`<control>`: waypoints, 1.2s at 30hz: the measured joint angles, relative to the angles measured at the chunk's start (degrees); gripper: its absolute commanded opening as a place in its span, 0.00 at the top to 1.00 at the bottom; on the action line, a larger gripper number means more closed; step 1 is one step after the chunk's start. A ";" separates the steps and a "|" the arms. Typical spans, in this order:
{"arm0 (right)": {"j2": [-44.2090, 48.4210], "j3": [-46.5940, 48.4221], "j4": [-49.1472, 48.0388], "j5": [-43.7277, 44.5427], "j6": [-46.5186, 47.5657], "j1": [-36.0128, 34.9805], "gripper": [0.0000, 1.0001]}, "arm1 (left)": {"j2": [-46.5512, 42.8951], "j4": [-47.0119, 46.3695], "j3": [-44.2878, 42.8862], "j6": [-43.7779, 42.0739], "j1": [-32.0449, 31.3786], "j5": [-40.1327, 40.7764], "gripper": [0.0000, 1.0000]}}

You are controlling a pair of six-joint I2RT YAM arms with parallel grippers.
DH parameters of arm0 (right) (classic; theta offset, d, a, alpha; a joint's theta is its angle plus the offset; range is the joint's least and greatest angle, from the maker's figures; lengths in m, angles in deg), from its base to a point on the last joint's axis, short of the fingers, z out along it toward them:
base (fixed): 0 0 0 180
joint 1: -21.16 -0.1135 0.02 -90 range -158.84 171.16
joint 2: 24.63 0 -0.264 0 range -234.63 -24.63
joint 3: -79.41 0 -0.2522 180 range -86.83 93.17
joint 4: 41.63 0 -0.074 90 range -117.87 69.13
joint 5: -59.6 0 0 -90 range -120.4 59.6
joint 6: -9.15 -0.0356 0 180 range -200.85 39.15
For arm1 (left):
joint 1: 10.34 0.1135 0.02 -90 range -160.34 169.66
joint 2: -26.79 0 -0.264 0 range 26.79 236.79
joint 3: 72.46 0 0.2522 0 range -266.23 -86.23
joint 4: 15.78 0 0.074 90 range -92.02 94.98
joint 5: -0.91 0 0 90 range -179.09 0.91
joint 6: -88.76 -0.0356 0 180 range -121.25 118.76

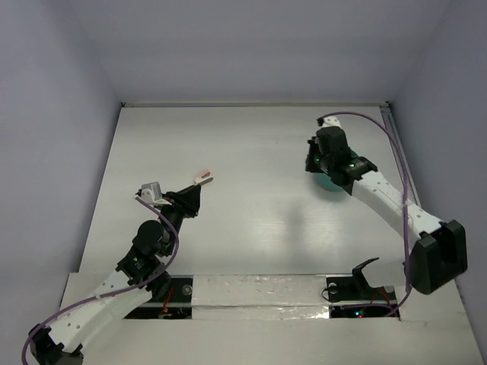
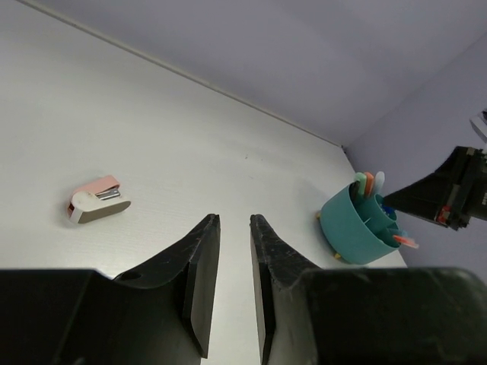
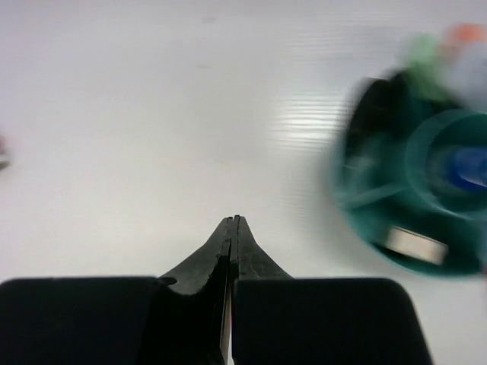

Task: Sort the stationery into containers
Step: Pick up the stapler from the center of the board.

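1. Left tool sat well above the tabletop, jaws at a narrow gap with nothing between them
2. Just ahead and to its left lay the pink-and-white piece, flat on the tabletop, apart from the fingers and touching nothing else
3. From the top view that same piece showed just beyond the left tool's tip, on the left half of the tabletop
4. Across on the right stood the teal cup, upright and well apart from the pink-and-white piece
5. Pens and markers stuck up out of the cup: green, orange and white ends at the back rim, something blue inside, a pink-red end poking over the near rim
6. Right tool was pressed fully closed, finger against finger, holding nothing
7. It hung just beside the teal cup on the far right of the tabletop; in its own view the cup sat to the right of the fingers and was badly blurred, so its contents could not be made out there
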 measured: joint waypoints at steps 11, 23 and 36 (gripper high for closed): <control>-38.38 22.62 -13.81 -13.25 -6.71 -17.90 0.38 | -2.19 0.55 0.00 -0.11 0.00 2.75 0.84; -55.52 36.59 -16.76 -17.14 -16.24 -25.55 0.25 | -5.60 2.01 0.00 -0.09 0.00 3.89 0.84; -65.11 51.82 -14.21 -10.12 -19.63 -26.18 0.26 | -6.32 2.54 0.00 -0.09 0.00 3.78 0.83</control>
